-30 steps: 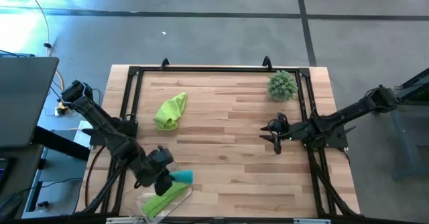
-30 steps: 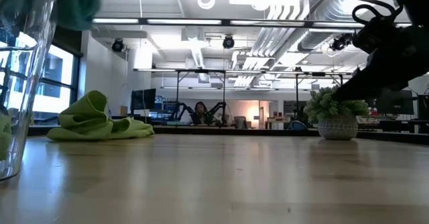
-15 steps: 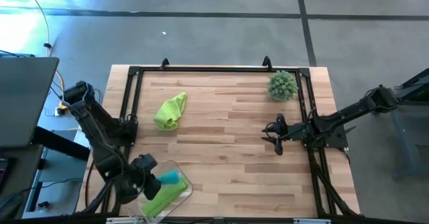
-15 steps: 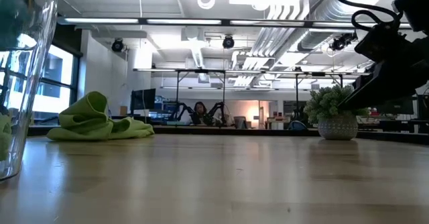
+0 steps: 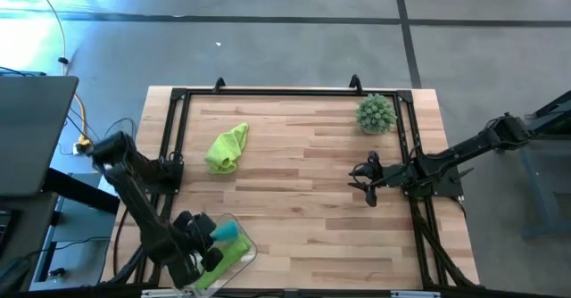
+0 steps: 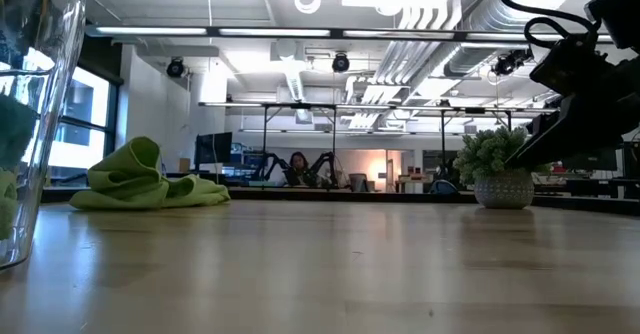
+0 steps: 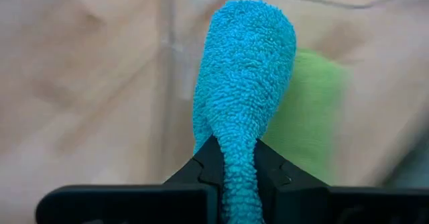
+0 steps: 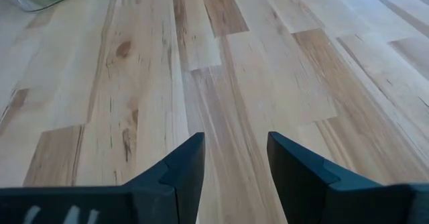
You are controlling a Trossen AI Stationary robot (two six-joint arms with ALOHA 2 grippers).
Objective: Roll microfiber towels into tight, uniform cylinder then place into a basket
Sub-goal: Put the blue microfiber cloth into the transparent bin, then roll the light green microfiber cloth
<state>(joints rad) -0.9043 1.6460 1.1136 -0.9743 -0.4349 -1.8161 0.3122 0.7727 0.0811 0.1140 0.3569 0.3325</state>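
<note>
A rolled teal microfiber towel sticks out ahead of my left gripper, which is shut on it over the clear basket at the table's near left corner. A rolled lime green towel lies in the basket, under and beside the teal one. Another lime green towel lies crumpled on the table at far left, also in the low view. My right gripper hovers open near the table's right side, with only bare wood between its fingers. My left gripper pinches one end of the teal roll between its two fingers. The fingers slant steeply downward, in line with the roll. The rest of the roll reaches out past the fingertips over the green towel. Whether it touches the basket or the green towel I cannot tell.
A spiky grey-green ball stands at the far right, in the low view on a small pot. A dark frame runs along the table's edges. Bare wood lies open across the middle. The basket's clear wall fills the low view's left edge.
My left gripper has carried the teal roll toward the table's near left corner and down into the basket, tipping to point more steeply downward. It has stayed shut on the roll. In the low view the teal towel has sunk behind the basket's wall.
</note>
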